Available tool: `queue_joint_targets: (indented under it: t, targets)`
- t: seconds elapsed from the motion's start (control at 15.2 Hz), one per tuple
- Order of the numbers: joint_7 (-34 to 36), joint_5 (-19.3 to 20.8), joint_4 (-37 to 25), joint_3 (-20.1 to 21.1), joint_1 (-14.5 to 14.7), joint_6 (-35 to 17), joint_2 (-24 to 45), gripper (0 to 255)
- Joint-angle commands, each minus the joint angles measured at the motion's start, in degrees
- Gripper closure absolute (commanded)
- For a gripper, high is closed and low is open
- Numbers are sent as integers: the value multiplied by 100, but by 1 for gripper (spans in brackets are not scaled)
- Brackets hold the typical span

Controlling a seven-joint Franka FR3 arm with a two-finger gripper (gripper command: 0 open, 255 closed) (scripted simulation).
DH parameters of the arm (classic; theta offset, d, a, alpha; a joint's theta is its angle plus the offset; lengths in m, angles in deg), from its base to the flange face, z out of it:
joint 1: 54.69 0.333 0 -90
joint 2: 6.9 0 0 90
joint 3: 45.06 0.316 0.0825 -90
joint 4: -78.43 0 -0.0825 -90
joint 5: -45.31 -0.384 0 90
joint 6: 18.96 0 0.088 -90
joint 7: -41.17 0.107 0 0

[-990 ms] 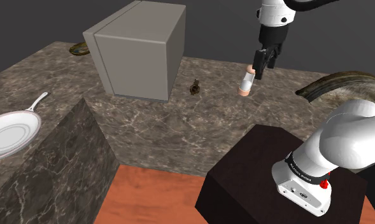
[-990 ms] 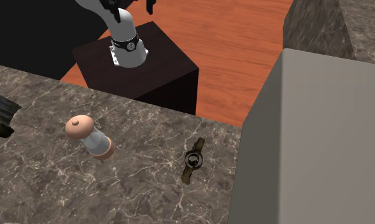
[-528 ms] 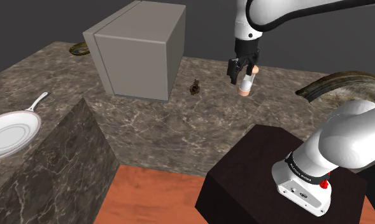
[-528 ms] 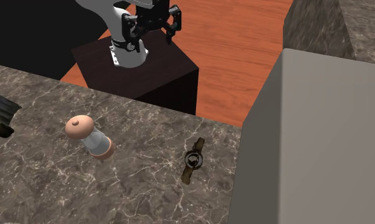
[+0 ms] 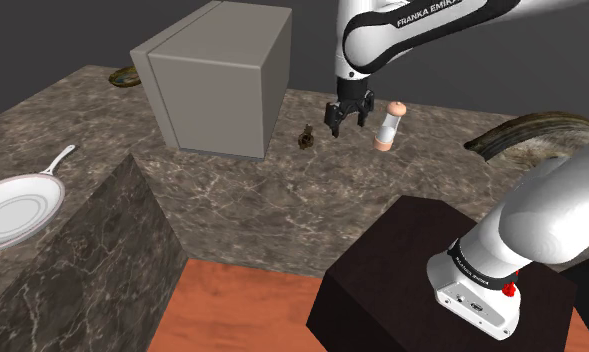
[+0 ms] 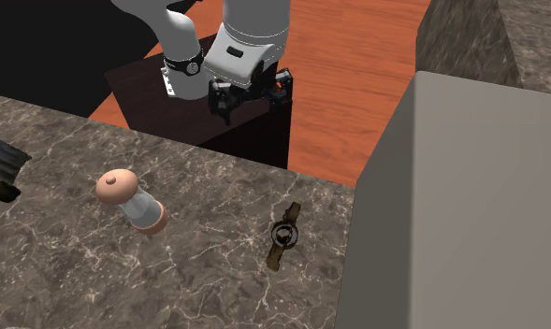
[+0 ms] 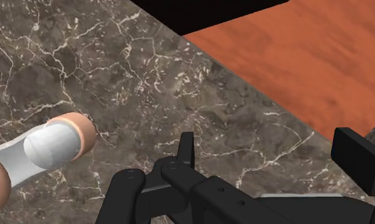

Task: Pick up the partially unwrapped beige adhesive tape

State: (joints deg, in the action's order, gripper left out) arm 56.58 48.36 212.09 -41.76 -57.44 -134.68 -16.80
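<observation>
Inspection, remote station.

**Claw:** I find the claw (image 5: 346,118) hanging above the counter (image 5: 282,205) with the arm reaching down from the top of the shoulder view. Its two black fingers are spread wide and nothing sits between them. The second exterior view agrees: the claw (image 6: 252,97) is seen in front of the dark stand (image 6: 208,103), its fingers well parted. In the wrist view the claw (image 7: 272,156) looks down on bare marbled counter (image 7: 116,63) near its edge. The orange floor (image 7: 307,57) lies beyond that edge, with a black area (image 7: 198,9) past it.

**Task item:** The tape (image 5: 307,136) reads as a small dark brown ring with a short strip trailing from it. It lies flat on the counter, close by the near corner of the grey box (image 5: 217,80). In the second exterior view the tape (image 6: 282,236) lies just beside the grey box (image 6: 460,215). It is untouched and apart from the claw.

**Position:** In the shoulder view the claw hangs between the tape and a spool-shaped object (image 5: 387,126), white with peach ends. That spool-shaped object (image 7: 52,146) also shows beside the fingers in the wrist view.

**Other items:**
- A white pan (image 5: 17,210) rests on the counter at the shoulder view's left.
- A dark curved object (image 5: 532,130) sits at that view's right.
</observation>
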Motion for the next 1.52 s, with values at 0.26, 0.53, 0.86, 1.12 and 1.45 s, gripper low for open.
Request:
queue_joint_targets:
  t: [0.26,0.53,0.86,1.12,1.45]
  targets:
    - [605,71,-821,-15,-66,-653,1346,0]
    - [957,111,-1478,-78,-86,-942,2206,0]
    - [1332,111,-2457,-193,-99,-1144,3275,0]
    - [1445,104,-2784,-237,-103,-1289,3711,0]
    - [1467,121,-2750,-246,-99,-1574,3963,0]
